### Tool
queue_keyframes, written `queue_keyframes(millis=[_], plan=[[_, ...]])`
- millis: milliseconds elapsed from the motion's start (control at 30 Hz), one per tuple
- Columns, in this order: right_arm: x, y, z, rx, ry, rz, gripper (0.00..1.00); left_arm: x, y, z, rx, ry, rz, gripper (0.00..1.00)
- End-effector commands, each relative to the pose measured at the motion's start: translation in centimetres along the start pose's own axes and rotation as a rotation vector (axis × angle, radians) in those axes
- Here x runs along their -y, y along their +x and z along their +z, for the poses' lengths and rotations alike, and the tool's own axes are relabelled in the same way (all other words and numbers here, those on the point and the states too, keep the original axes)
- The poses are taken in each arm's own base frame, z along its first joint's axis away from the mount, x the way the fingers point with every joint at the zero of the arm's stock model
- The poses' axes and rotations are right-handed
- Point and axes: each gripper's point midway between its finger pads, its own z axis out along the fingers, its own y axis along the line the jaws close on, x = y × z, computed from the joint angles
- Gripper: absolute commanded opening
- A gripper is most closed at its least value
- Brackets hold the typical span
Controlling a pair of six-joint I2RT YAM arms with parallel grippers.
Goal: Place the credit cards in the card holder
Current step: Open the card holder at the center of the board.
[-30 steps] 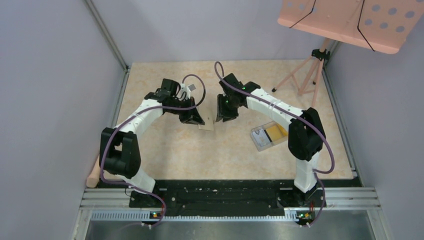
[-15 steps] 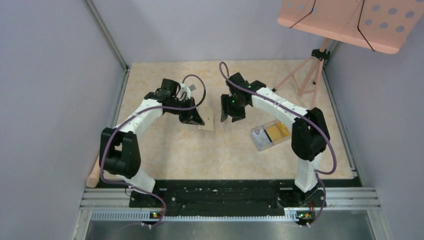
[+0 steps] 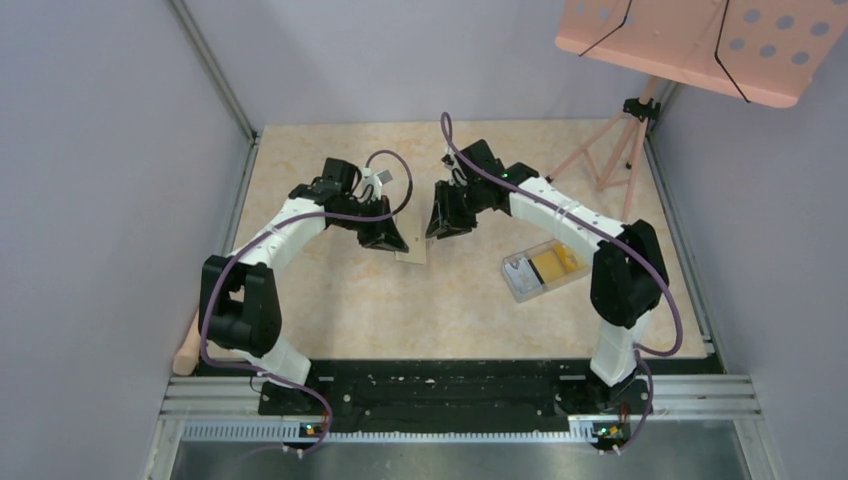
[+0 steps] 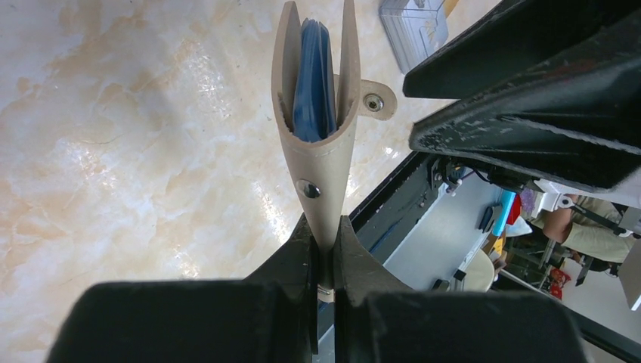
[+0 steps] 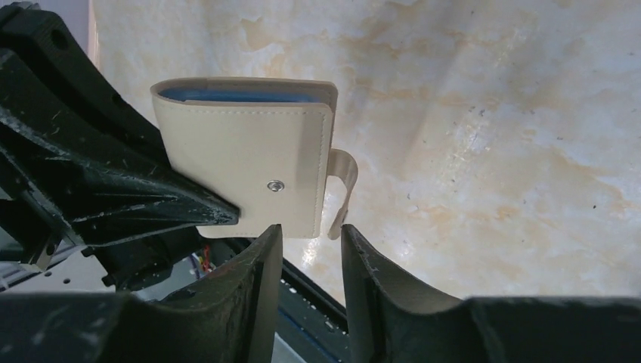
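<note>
The card holder (image 4: pixel 321 151) is clamped by the left hand (image 4: pixel 323 231). The parted right hand (image 5: pixel 308 243) should be closed squarely on the strap (image 5: pixel 346 180) directly ahead.

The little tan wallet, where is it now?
In the top view, the small beige-tan folding wallet is at centre, pinched in the left pincer, with the open right pincer close on its right.
</note>
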Motion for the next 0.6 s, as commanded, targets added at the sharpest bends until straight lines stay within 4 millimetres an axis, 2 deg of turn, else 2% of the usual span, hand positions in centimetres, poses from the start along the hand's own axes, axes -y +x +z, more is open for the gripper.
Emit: queue_keyframes(millis=[0,433,567], plan=[[0.5,-0.3,1.1,-0.005,0.002,0.023,0.33,1.3,-0.8,-0.8,0.023,0.027,0.063,0.0],[1.6,1.3,3.3,-0.084,-0.002,0.035,0.3,1.4,-0.9,-0.9,0.023,0.026,0.068,0.0],[1.3,1.1,3.6,-0.081,-0.022,0.034,0.07,1.3,-1.0,-0.8,0.022,0.025,0.067,0.0]])
